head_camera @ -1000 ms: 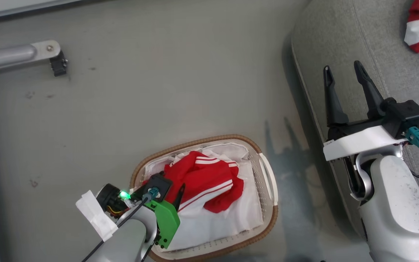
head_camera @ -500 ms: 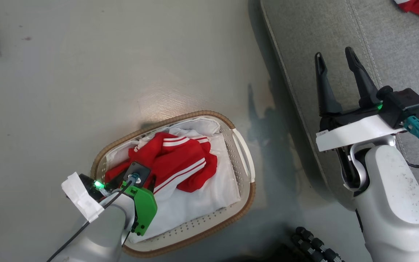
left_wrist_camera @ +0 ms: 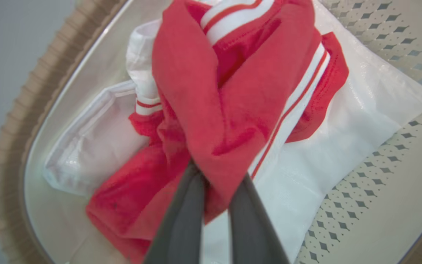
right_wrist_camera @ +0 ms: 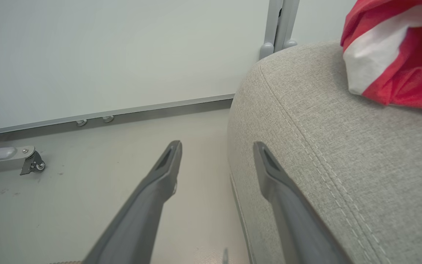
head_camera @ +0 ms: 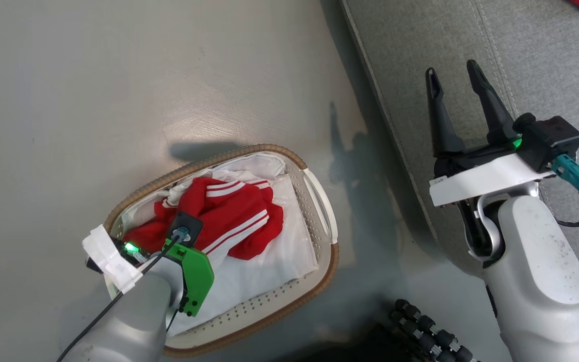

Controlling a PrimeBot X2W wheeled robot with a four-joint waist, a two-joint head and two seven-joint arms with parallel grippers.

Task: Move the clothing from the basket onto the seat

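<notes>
The oval basket [head_camera: 322, 211] stands on the floor left of the grey seat [head_camera: 520, 55]. Red clothing [head_camera: 234, 216] with white stripes lies bunched on its white lining [head_camera: 269, 261]. My left arm reaches down into the basket, its green wrist housing [head_camera: 195, 274] over the garment. In the left wrist view, my left gripper [left_wrist_camera: 216, 178] is shut on a fold of the red garment [left_wrist_camera: 229, 102]. My right gripper [head_camera: 453, 75] stands open with nothing in it over the seat's front edge. A second red and white piece [right_wrist_camera: 398, 62] lies on the seat [right_wrist_camera: 343, 165].
Bare grey floor [head_camera: 118, 90] surrounds the basket. A black wheel with rollers, part of my base, stands on the floor. In the right wrist view a wall with a baseboard runs behind, and a metal leg with a caster [right_wrist_camera: 31, 163] stands at the left.
My left gripper has closed on the red garment in the basket. The head camera has shifted, so the basket and seat sit further left in the picture. The right gripper stays open.
</notes>
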